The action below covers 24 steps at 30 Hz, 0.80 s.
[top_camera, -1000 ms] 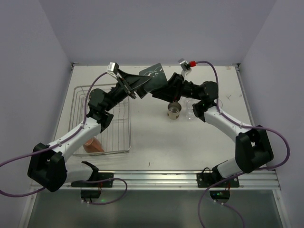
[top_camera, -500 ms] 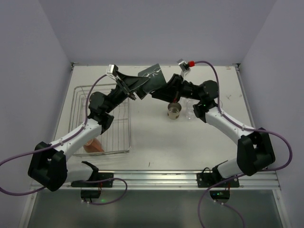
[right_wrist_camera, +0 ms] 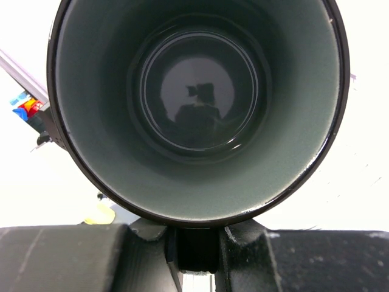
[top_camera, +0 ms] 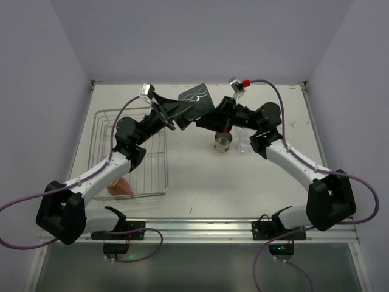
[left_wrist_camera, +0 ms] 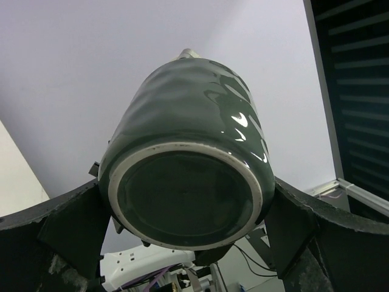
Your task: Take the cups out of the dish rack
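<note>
A dark handled mug [top_camera: 196, 100] hangs in the air between both arms, above the table's far middle. In the right wrist view the mug's [right_wrist_camera: 194, 103] mouth faces the camera, and my right gripper [right_wrist_camera: 194, 246] is shut on its handle. My left gripper [left_wrist_camera: 182, 207] stands open, its fingers [left_wrist_camera: 67, 234] spread beside the mug's base [left_wrist_camera: 185, 194]. The dish rack [top_camera: 98, 139] lies at the left with an orange-red cup [top_camera: 119, 186] at its near end. A beige-brown cup [top_camera: 223, 143] and a clear glass [top_camera: 243, 143] stand on the table under the right arm.
Grey walls close the table at the back and sides. A metal rail [top_camera: 200, 226] runs along the near edge between the arm bases. The purple cables [top_camera: 276, 97] loop from each wrist.
The left jaws have widened off the mug. The right jaws closed on its handle, and the mug has stayed almost in place.
</note>
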Tool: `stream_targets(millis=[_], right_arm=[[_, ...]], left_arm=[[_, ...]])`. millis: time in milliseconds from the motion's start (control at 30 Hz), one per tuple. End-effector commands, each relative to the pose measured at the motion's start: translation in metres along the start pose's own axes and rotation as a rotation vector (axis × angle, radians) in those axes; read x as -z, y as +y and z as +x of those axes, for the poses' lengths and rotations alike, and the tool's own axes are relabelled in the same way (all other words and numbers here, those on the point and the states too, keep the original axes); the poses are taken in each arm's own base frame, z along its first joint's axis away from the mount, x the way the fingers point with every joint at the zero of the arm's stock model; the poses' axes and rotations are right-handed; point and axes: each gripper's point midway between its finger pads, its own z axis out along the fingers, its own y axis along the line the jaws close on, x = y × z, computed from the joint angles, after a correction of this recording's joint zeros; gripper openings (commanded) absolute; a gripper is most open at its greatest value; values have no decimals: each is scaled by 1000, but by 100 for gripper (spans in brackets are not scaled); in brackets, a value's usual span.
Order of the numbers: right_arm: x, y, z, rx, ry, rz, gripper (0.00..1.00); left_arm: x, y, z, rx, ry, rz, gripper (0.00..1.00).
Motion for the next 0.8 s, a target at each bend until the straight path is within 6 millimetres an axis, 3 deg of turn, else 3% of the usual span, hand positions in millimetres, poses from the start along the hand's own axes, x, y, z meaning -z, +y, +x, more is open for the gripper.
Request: stream_targets(millis=[0, 333, 567, 767], right_arm=[[0, 30, -31, 139, -94, -35, 0], [5, 31, -32, 129, -109, -22, 0], [14, 25, -40, 120, -136, 8, 0], [24, 16, -47, 95, -149, 64, 0]], left_arm=[[4, 4, 11, -42, 45, -33, 100], [9, -21, 18, -128, 81, 69, 100], [20, -27, 33, -157, 142, 94, 100], [51, 8, 52, -148, 164, -33, 100]])
